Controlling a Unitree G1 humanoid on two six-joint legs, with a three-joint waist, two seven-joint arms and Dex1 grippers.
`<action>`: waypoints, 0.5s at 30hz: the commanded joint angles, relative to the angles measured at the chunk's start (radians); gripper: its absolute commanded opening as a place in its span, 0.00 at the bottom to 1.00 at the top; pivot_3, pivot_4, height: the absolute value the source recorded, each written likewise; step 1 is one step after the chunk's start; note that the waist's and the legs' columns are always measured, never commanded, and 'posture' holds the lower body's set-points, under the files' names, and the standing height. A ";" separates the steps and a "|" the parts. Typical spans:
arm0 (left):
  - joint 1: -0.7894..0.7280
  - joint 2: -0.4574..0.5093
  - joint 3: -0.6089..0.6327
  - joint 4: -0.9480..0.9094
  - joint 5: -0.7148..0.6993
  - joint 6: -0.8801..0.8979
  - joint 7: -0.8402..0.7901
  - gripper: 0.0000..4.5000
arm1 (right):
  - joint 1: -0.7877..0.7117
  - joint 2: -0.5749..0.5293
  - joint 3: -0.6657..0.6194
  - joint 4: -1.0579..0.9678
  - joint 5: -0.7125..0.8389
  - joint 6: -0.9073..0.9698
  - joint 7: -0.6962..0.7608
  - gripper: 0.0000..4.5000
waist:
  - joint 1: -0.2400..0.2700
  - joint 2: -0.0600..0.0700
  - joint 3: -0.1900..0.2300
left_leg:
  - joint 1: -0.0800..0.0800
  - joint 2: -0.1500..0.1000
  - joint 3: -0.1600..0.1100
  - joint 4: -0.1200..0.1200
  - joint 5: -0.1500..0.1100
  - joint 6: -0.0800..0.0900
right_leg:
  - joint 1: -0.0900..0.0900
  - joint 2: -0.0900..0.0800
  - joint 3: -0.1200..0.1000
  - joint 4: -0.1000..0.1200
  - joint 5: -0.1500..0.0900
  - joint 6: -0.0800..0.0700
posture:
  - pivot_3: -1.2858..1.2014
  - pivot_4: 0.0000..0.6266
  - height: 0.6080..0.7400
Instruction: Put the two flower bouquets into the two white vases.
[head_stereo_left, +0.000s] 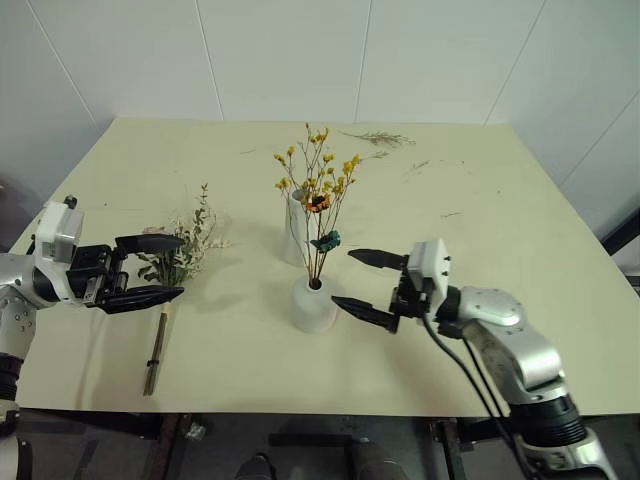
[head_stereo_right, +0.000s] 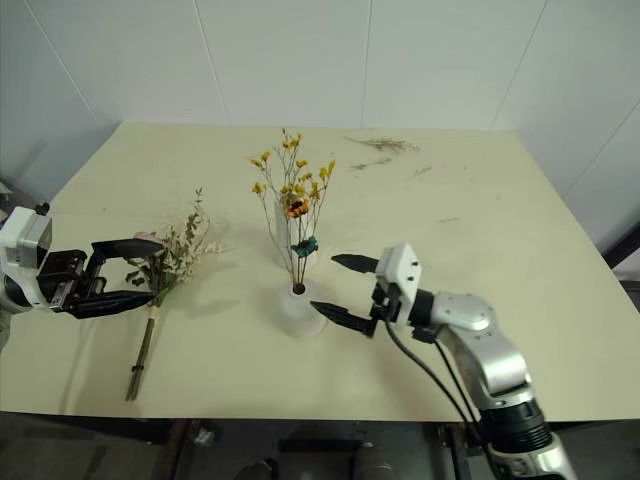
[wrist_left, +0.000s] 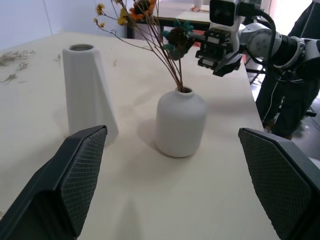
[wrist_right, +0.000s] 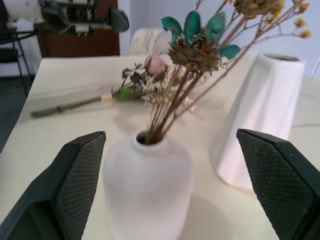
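Right gripper (head_stereo_left: 368, 284): jaws spread wide, grasping nothing, pointing level at the short rounded vase (head_stereo_left: 313, 305), which sits just off the fingertips, apart from them. Yellow-orange bouquet (head_stereo_left: 318, 185) stands upright in that vase, thin brown stems fanning from the small mouth. Just behind it stands the tall faceted vase (wrist_left: 87, 90), mouth vacant. Left gripper (head_stereo_left: 150, 270): jaws likewise released, nothing held; the pink rose bouquet (head_stereo_right: 160, 262) lies flat on the table (head_stereo_left: 500, 230) at these jaws, heads toward the far edge, bound stem running back toward the near edge. Whether the fingers touch it, cannot tell. Judgement: one bouquet placed, one remaining. The rose bunch looks light; blooms and green-white sprigs are soft and crushable, stem stiff. Best hold is on the bound stem just below the foliage, not on the heads. The tall vase looks tippable and smooth; the stem should enter from above without nudging the rim. Loose dried sprigs (head_stereo_left: 378, 138) lie at the far edge, well apart from both jaws.
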 joint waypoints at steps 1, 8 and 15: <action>0.037 -0.021 0.127 -0.104 -0.018 0.069 0.143 1.00 | -0.008 -0.090 -0.072 -0.039 0.019 -0.002 0.054 0.99 | -0.001 0.000 0.000 | 0.000 0.000 0.000 0.000 0.000 0.000 | 0.000 0.000 0.000 0.000 0.000 0.000 | 0.52 0.24 1.00; 0.170 -0.066 0.280 -0.345 -0.032 0.266 0.457 1.00 | -0.021 -0.259 -0.146 -0.026 0.147 0.070 0.242 0.99 | -0.001 0.000 0.000 | 0.000 0.000 0.000 0.001 0.000 0.000 | 0.001 -0.001 0.001 0.000 0.000 0.001 | 0.52 0.24 1.00; 0.331 -0.092 0.373 -0.626 -0.026 0.534 0.815 1.00 | -0.134 -0.284 -0.160 0.083 0.153 0.070 0.301 0.99 | -0.001 0.000 0.000 | 0.001 0.000 0.000 0.003 0.000 0.000 | 0.002 -0.001 0.001 0.000 0.001 0.002 | 0.52 0.24 1.00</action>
